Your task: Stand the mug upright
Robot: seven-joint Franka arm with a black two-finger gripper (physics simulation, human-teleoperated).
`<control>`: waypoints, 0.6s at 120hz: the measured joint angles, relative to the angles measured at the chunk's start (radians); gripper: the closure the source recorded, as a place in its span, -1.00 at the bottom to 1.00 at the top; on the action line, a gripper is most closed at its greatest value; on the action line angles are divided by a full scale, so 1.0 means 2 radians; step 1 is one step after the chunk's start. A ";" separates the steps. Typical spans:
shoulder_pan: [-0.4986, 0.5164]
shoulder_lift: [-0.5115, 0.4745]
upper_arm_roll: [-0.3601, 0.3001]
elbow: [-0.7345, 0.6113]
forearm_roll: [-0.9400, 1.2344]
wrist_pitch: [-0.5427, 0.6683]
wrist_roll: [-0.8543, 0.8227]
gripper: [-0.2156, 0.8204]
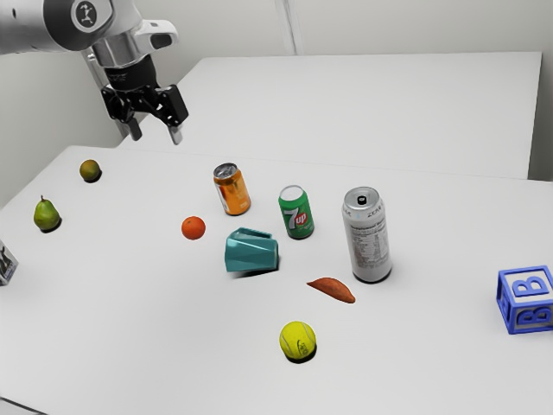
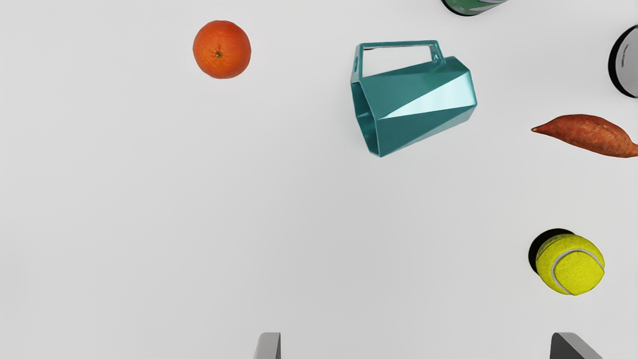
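Observation:
High over the table at the exterior view's upper left hangs my gripper [image 1: 155,136], open with nothing held. The teal faceted mug [image 1: 251,252] lies on its side on the table, well below my hand and toward the exterior view's right of it. Both fingertips of the gripper [image 2: 416,346] stand wide apart in the wrist view. There the mug [image 2: 423,107] shows its open mouth facing the side where the orange is, its handle pointing toward the green can.
Near the mug are an orange [image 1: 193,227], an orange can [image 1: 232,189], a green can [image 1: 296,213], a sweet potato [image 1: 333,290] and a tennis ball [image 1: 298,341]. A tall can [image 1: 367,235], a letter block [image 1: 526,299] and a pear [image 1: 47,214] stand farther off.

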 joint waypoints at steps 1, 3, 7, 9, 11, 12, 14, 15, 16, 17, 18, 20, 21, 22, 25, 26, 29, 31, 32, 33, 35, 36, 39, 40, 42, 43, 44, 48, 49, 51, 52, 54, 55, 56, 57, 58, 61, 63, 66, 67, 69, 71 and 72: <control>0.000 0.000 0.000 0.000 0.000 0.000 0.000 -0.55; -0.001 0.000 0.000 0.000 0.000 0.000 0.000 -0.55; -0.001 0.000 0.000 0.000 0.000 0.000 0.000 -0.55; -0.002 0.000 0.000 0.001 0.000 0.000 0.000 -0.55; -0.002 0.001 0.000 0.001 0.000 0.000 0.000 -0.55; -0.002 0.001 0.000 0.001 0.000 0.000 0.000 -0.55; -0.002 0.001 0.000 0.002 0.000 0.000 0.000 -0.55; -0.002 0.001 0.000 0.002 -0.001 0.000 0.000 -0.55; -0.002 0.002 0.000 0.002 -0.001 0.000 0.000 -0.55; -0.002 0.002 0.000 0.002 -0.001 0.000 0.000 -0.55; -0.002 0.002 0.000 0.002 -0.001 0.000 0.000 -0.55; -0.002 0.003 0.000 0.003 -0.001 0.000 0.000 -0.55; -0.002 0.003 0.000 0.003 -0.001 0.000 0.000 -0.55; -0.002 0.004 0.000 0.003 -0.001 0.000 0.000 -0.55; -0.002 0.005 0.000 0.005 -0.001 0.000 0.000 -0.55; -0.002 0.006 0.000 0.006 -0.001 0.000 0.000 -0.55; -0.002 0.009 0.000 0.008 -0.001 0.000 0.000 -0.55; -0.002 0.012 0.000 0.009 -0.001 0.000 0.000 -0.55; -0.002 0.013 0.001 0.010 -0.001 0.000 0.000 -0.55; -0.002 0.015 0.001 0.011 -0.001 0.000 0.000 -0.55; -0.002 0.019 0.001 0.014 -0.001 0.000 0.000 -0.55; -0.001 0.020 0.001 0.015 -0.001 0.000 0.000 -0.55; -0.001 0.025 0.001 0.017 -0.001 0.000 0.000 -0.55; -0.001 0.026 0.000 0.018 -0.001 0.000 0.000 -0.55; -0.001 0.031 0.001 0.021 -0.001 0.000 0.000 -0.55; -0.001 0.032 0.001 0.023 -0.001 0.000 0.000 -0.55; -0.001 0.034 0.001 0.024 -0.001 0.000 0.000 -0.55; 0.000 0.042 0.001 0.029 -0.002 0.000 0.000 -0.55; 0.001 0.044 0.001 0.030 -0.002 0.000 0.000 -0.55; 0.001 0.048 0.000 0.032 -0.002 0.000 0.000 -0.55; 0.002 0.050 0.001 0.032 -0.003 0.000 0.000 -0.55; 0.003 0.053 0.001 0.034 -0.003 0.000 0.000 -0.55; 0.004 0.055 0.001 0.034 -0.004 0.000 0.001 -0.55; 0.005 0.057 0.001 0.035 -0.004 0.000 0.001 -0.55; 0.005 0.058 0.001 0.035 -0.004 0.000 0.001 -0.55; 0.006 0.060 0.001 0.035 -0.005 0.000 0.001 -0.55; 0.009 0.064 0.002 0.036 -0.007 0.000 0.002 -0.55; 0.011 0.066 0.003 0.037 -0.009 0.000 0.003 -0.55; 0.016 0.069 0.004 0.036 -0.012 0.002 0.005 -0.55; 0.017 0.070 0.004 0.036 -0.013 0.002 0.005 -0.55; 0.020 0.073 0.004 0.036 -0.016 0.004 0.006 -0.55; 0.023 0.075 0.005 0.035 -0.018 0.005 0.007 -0.55; 0.025 0.075 0.005 0.035 -0.019 0.006 0.008 -0.55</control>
